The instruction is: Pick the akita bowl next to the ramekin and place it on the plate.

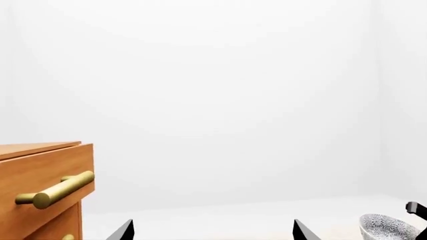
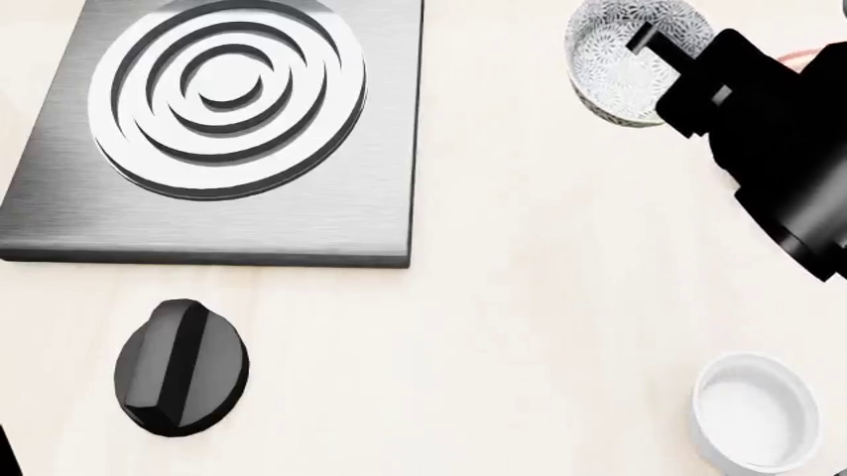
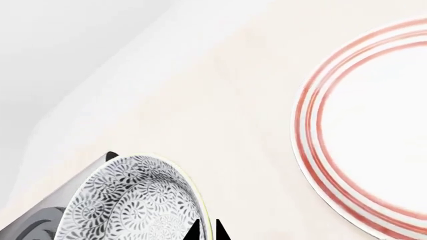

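The akita bowl (image 3: 130,202), speckled grey-black on white, has its rim pinched between the two dark fingertips of my right gripper (image 3: 207,231), which is shut on it. From the head view the bowl (image 2: 616,55) is at the upper right, with my right arm's black body (image 2: 781,139) beside it. The ramekin (image 2: 755,412), plain white, stands apart at the lower right. The red-ringed plate (image 3: 373,135) lies on the counter close beside the bowl. My left gripper (image 1: 213,232) is open with nothing between its fingers. The bowl (image 1: 390,227) shows past it.
A steel burner panel (image 2: 225,119) with concentric rings lies at the upper left, and a black knob (image 2: 179,367) below it. A wooden drawer front (image 1: 40,170) with a brass handle (image 1: 57,190) stands near my left gripper.
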Motion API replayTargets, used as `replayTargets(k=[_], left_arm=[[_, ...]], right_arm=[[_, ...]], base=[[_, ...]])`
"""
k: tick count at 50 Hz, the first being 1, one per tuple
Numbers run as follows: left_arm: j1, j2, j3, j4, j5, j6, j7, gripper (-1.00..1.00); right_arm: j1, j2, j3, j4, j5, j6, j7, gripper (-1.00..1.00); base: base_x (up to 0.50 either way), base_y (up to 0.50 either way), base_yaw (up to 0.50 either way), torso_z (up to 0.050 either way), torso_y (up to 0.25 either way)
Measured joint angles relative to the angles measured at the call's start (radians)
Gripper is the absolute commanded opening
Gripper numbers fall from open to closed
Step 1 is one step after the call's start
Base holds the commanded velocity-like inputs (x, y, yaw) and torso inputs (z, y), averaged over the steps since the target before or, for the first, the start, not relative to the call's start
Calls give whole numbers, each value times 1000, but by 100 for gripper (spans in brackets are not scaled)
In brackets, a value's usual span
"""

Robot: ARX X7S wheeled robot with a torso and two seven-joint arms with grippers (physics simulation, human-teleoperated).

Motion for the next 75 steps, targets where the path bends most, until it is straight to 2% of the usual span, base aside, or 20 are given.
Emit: replayTargets(k=[27,75], left_arm=[[30,2,-39,-6,-9,-5,17,100],[63,-4,-73,-6,-8,-12,29,100]], right_arm=[[34,14,0,124,-14,12,-25,-100],[17,103,44,153,-1,-21,-2,-100]], base=[[0,0,0,0,0],[0,0,0,0,0]])
